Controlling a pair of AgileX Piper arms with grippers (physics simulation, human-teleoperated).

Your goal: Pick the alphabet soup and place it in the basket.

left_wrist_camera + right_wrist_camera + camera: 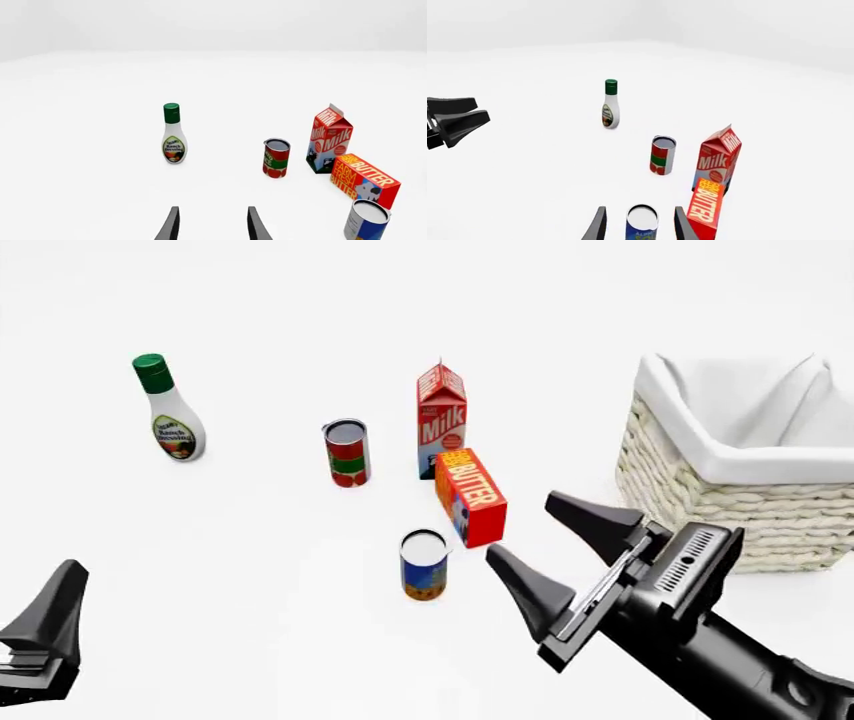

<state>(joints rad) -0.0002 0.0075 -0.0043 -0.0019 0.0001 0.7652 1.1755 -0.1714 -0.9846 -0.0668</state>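
The right end effector hangs open, fingers spread, just beside the alphabet soup; in its wrist view the can sits between the fingertips, ungrasped. The step in hand is the approach; next, a short advance and closure, then a carry to the basket at right. The left end effector is open, idle, well apart. Behind the can stand a box reading "BUTTER", a "Milk" carton, a red-and-green can and a "Ranch Dressing" bottle.
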